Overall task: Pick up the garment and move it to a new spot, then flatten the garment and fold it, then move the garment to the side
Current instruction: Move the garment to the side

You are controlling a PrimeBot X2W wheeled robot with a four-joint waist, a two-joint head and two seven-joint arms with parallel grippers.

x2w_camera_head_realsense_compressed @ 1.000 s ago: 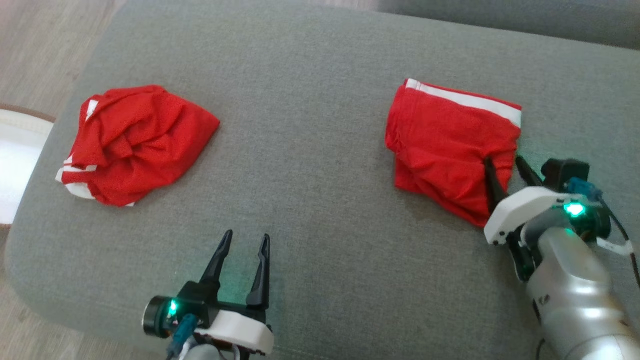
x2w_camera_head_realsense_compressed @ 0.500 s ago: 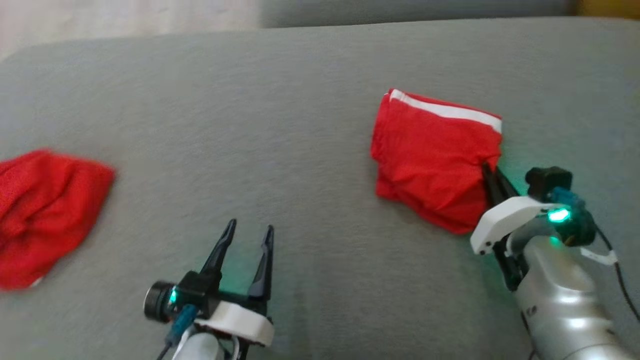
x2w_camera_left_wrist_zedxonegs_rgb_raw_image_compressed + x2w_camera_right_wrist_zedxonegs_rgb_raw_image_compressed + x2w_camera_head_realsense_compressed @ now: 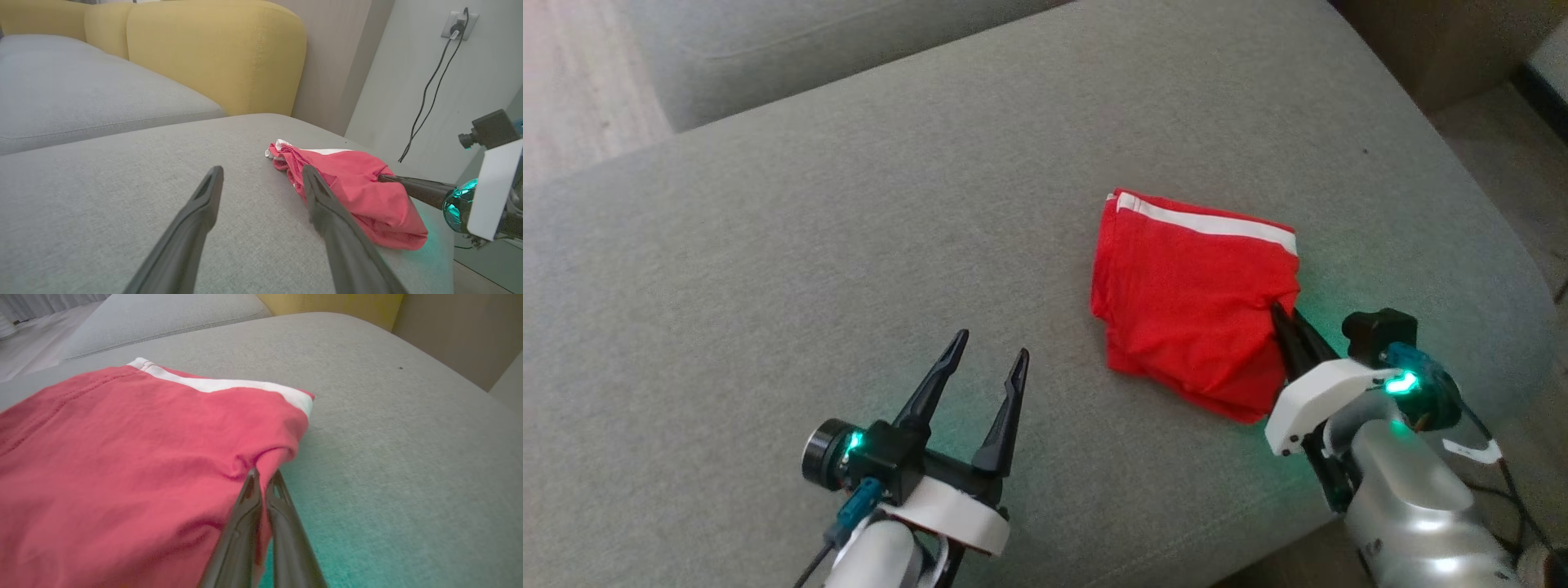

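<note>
The garment (image 3: 1188,306) lies folded on the grey cushion (image 3: 849,229), red with a white band along its far edge. My right gripper (image 3: 1281,317) is shut on the fabric at the garment's right edge. In the right wrist view its fingers (image 3: 250,498) pinch a small pucker of red cloth (image 3: 143,457). My left gripper (image 3: 993,345) stands open over bare cushion, to the left of the garment and apart from it. In the left wrist view the garment (image 3: 359,183) sits just beyond the right finger of the left gripper (image 3: 262,171).
The cushion's rounded right edge (image 3: 1503,269) drops to the floor close behind my right arm. A second grey cushion (image 3: 81,94) and a yellow backrest (image 3: 220,53) lie beyond. A black cable (image 3: 429,85) hangs from a wall socket.
The right gripper has shut on the garment's right edge. The head camera has swung right, so the bunched red piece at the left has left the picture. The left gripper stays open.
</note>
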